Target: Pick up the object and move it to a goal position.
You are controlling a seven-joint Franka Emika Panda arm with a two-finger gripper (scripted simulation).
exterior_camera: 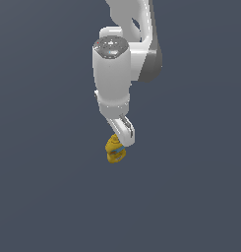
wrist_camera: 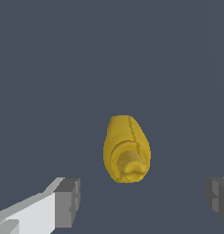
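I have the gripper [wrist_camera: 141, 201] hanging over the yellow squeeze bottle [wrist_camera: 126, 149], and in the wrist view its jaws stand wide apart with the bottle between their lines, touching neither. One grey pad [wrist_camera: 67, 202] shows clearly on one side; the other is only a sliver at the frame's edge. The bottle stands upright on the dark floor, cap pointing toward the camera, so I am looking down its length.

In the exterior view the bottle [exterior_camera: 115, 149] sits just below and slightly to that view's left of the white finger [exterior_camera: 123, 129], which overlaps it; I cannot tell from there whether there is any contact or how much height remains.

My worries from here: the bottle is rounded and standing upright, so if one pad reaches it first it could tip or skid away rather than seat. It looks a little nearer one finger than the other, which makes that more likely. Closing too high could pinch the curved top and squirt it out; descending too far could jam the fingertips into the floor. I see no goal marker in either view
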